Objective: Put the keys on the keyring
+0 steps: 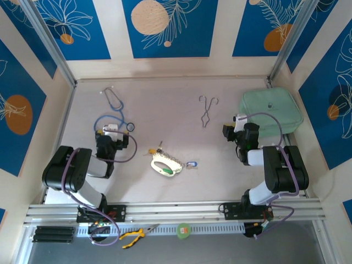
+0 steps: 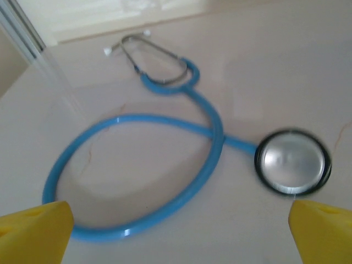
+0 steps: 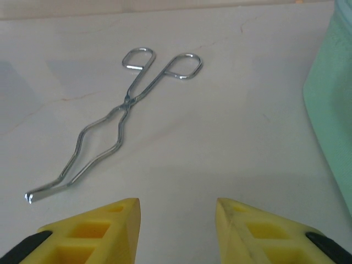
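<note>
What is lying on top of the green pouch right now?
Nothing loose rests on the pouch; its top shows just a small dark spot. The right arm's cable arcs over it, and the arm hides its near-left corner.

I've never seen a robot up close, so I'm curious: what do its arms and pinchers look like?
The left arm and right arm have chunky black joints, pale grey links and looping purple cables. The right gripper has bright yellow fingers with square hollows; the left gripper is yellow-tipped too.
</note>
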Tool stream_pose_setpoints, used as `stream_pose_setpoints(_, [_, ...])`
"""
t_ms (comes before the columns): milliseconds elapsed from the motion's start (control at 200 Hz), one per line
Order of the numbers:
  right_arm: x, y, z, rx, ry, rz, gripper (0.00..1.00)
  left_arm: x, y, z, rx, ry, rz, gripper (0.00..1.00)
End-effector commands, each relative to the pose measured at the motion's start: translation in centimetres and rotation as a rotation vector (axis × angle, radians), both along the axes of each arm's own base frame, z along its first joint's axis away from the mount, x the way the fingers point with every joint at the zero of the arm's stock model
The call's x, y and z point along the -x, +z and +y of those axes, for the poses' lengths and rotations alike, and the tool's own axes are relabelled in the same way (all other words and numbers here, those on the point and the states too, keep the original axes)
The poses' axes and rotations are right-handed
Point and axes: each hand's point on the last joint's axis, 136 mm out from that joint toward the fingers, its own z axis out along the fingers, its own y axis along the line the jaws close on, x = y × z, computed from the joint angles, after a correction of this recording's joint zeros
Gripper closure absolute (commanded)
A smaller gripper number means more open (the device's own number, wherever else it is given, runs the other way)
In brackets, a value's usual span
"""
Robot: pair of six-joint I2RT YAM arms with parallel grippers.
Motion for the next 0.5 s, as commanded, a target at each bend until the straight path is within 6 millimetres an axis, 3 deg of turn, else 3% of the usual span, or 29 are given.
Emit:
stream_pose_setpoints(0, [-0.7,1.2,0.1,-0.037,0.013,-0.024,0.59,-1.4,3.6,1.1,0.054,0.055,-0.145,0.00])
stream_pose_setpoints(80, [-0.8,1.3,0.0,-0.041,0.011,-0.024,0.58,-2.0,2.9,1.3,0.054,0.075,-0.072,0.00])
stream_pose_setpoints(190, [-0.8,1.2,0.0,-0.046,0.012,-0.021,0.54,-3.1,2.4,0.2,0.044,0.012,-0.012,0.00])
stream_pose_setpoints(385, [-0.9,1.3,0.0,-0.046,0.011,-0.022,0.51,-3.1,2.4,-1.5,0.039,-0.083,-0.014,0.00])
stream_pose_setpoints(495, [-0.8,1.2,0.0,-0.046,0.011,-0.021,0.50,-3.5,2.0,-1.3,0.074,-0.105,0.016,0.00])
